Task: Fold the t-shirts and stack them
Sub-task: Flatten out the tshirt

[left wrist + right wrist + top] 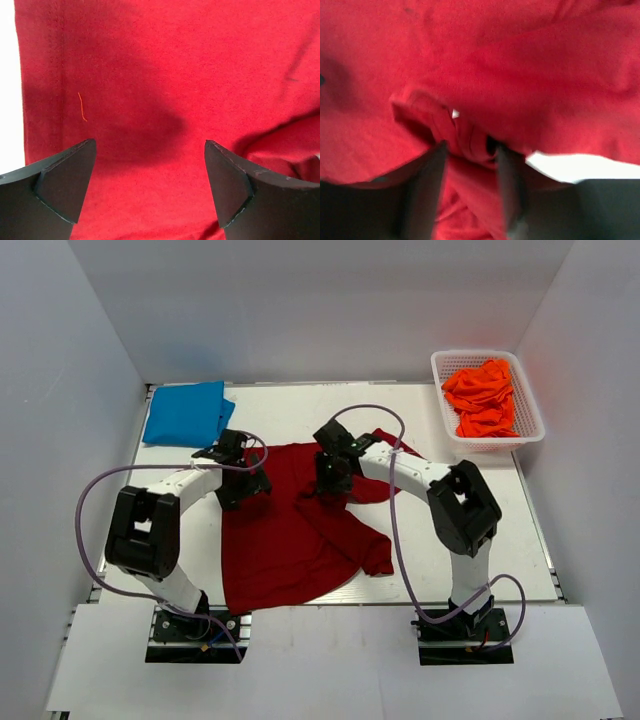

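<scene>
The dark red t-shirt lies spread and rumpled on the white table. My left gripper hovers over its left part, open wide with only flat red cloth under the gap. Over the shirt's upper middle, my right gripper stands with its jaws apart on either side of a bunched fold of the red cloth. A small white neck tag shows just beyond that fold. This view is blurred. A folded blue t-shirt lies at the back left.
A white mesh basket at the back right holds crumpled orange t-shirts. White walls close in the table on three sides. A loose orange thread lies on the red cloth near its hem.
</scene>
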Robot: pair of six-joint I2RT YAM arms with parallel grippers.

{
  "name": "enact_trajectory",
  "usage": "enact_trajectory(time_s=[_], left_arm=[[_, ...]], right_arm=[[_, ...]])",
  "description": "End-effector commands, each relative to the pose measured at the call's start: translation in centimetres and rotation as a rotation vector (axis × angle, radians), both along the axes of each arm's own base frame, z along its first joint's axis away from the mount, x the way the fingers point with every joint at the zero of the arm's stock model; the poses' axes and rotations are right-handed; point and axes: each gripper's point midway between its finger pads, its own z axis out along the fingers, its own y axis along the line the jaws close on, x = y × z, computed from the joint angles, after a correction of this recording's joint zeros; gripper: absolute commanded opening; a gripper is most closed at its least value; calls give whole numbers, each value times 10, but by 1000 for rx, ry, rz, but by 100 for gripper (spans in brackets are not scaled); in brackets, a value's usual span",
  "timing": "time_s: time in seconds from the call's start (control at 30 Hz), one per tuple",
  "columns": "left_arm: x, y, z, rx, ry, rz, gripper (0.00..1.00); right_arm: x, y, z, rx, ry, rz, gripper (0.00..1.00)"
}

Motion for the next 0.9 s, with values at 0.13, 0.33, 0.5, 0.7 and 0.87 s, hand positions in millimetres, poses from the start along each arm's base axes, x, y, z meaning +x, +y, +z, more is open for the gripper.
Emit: enact_trajectory(time_s=[0.13, 0.33, 0.5, 0.7, 0.87], left_arm=[[-8, 14, -46, 85, 104, 47, 99], [-29, 55, -66, 265, 263, 192, 99], [-15, 66, -75, 295, 285, 236, 99], [15, 76, -69, 338, 260, 236, 99], [36, 73, -59, 334, 213, 208, 99]], right_arm=[[19, -9, -7, -48, -8, -108, 0], [12, -122, 18, -264, -58, -349, 0], [-20, -230, 0, -461, -6, -507, 0], [-38, -325, -4, -689, 33, -744, 0], [-41, -390, 6, -773, 57, -912, 7]])
